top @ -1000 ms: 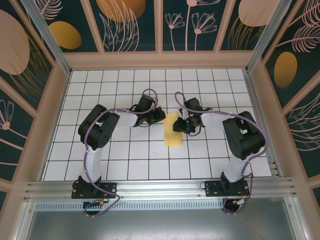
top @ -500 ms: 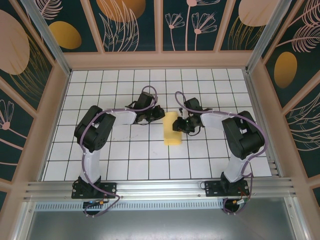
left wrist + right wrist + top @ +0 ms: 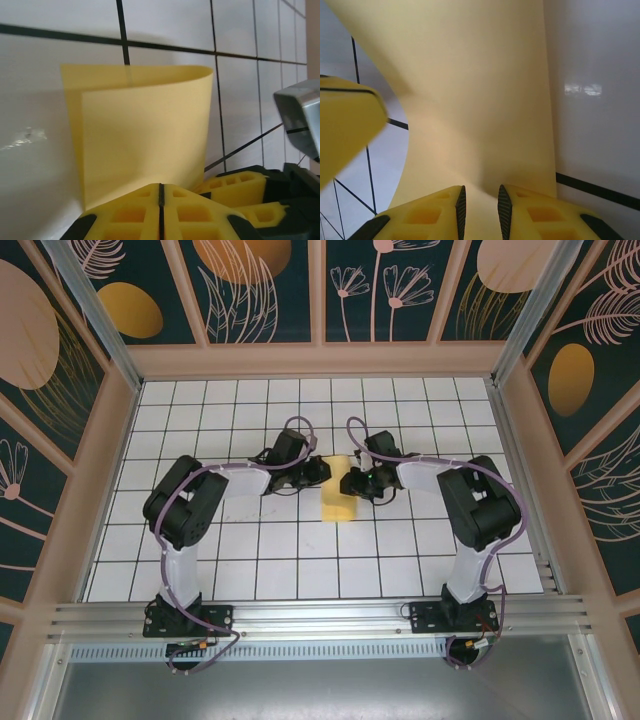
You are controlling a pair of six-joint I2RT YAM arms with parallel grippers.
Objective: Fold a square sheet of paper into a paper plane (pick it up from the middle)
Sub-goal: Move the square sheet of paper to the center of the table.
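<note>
**Both sets of fingers met at the far end of the folded sheet**

I found the square sheet of paper [image 3: 338,503] doubled over into a yellow strip near the middle of the desk [image 3: 250,560], a little toward the far edge. Its long axis ran from far edge to near edge. Both arms worked at the strip's far end, with the rest of it trailing toward me.

The left fingers [image 3: 318,471] came in from the left side, at the strip's far left corner. In the left wrist view they were nearly closed with only a small gap. The paper stood up as a curled double layer right off their tips, though I could not tell whether a layer was caught between them.

The right fingers [image 3: 352,483] came in from the right. They were part open with a clear gap, and the sheet ran straight into it, so I read that as no pinch on the paper yet.

The two sets of fingers sat just beside each other, so neither arm was clearly nearer. I judged that the next crease depended on the right hand getting a pinch while the fold line was kept along the strip's length.
</note>
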